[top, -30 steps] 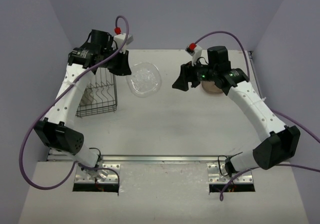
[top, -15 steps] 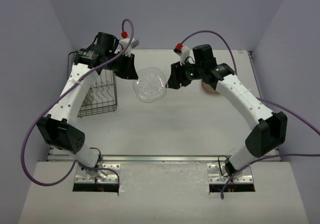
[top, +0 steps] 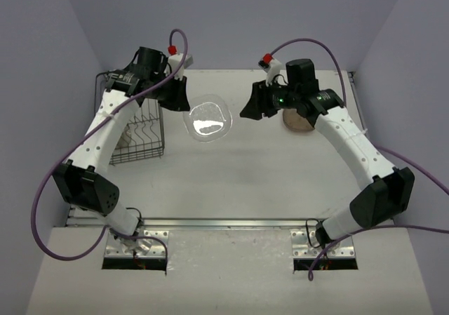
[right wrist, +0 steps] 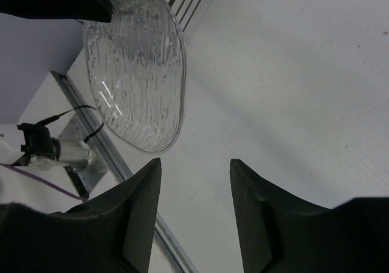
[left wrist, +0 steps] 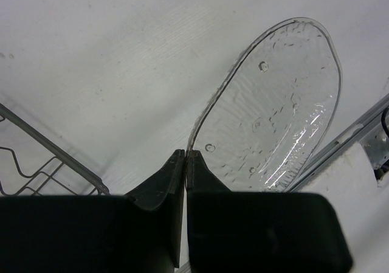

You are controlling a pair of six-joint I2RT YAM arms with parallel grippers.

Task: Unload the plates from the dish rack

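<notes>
The right fingers (top: pixel 250 110) back off a little, open and empty, while the left fingers (left wrist: pixel 184 168) pinch the clear plate (left wrist: pixel 276 103) by its rim, maybe to pass it.

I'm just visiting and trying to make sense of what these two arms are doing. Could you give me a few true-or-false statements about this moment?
1. The left gripper pinches the see-through plate by its rim. True.
2. The right gripper is clamped on that same plate. False: its fingers are spread open and do not touch the plate.
3. The see-through plate sits inside the dish rack. False: it is held out to the right of the rack, over the table.
4. A brownish plate lies on the table, partly hidden behind the right arm. True.
</notes>
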